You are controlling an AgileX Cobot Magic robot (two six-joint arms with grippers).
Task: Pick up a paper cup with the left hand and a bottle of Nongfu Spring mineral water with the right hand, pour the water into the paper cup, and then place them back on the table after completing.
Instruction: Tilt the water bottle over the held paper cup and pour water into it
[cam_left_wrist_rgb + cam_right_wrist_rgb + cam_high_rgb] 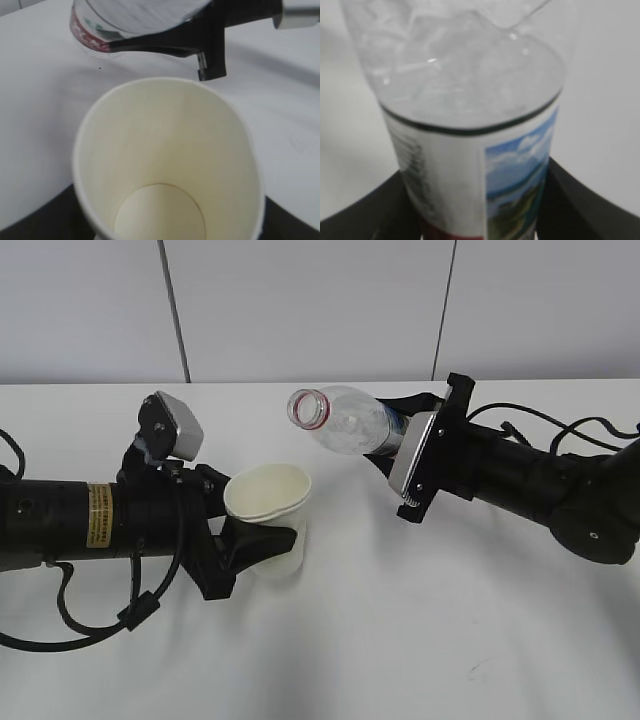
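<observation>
My left gripper is shut on a cream paper cup, held just above the white table and tipped a little to the left. The left wrist view looks down into the cup; it looks dry inside. My right gripper is shut on a clear uncapped water bottle, held nearly level with its red-ringed mouth pointing left, above and just right of the cup. The bottle fills the right wrist view. I see no water stream.
The bottle and the right gripper's black finger hang over the far rim of the cup in the left wrist view. Black cables trail behind the right arm. A grey panelled wall stands behind the table.
</observation>
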